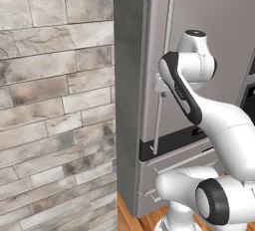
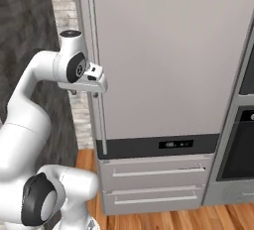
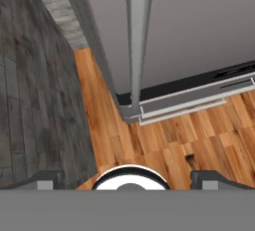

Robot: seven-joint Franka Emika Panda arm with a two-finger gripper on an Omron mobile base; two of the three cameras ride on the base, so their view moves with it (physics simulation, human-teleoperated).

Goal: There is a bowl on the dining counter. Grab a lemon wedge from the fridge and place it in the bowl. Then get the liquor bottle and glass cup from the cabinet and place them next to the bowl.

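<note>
Fingers spread wide, nothing between them, with the gripper sitting right at the fridge handle. Left to right in the right base view: dark wall, then the tall vertical handle, then the closed grey fridge door, its two drawers below, and an oven at the far edge. Wooden floor lies underneath.

One fridge with one long handle at center frame; two drawers below it, and apparently one oven at the right edge.
</note>
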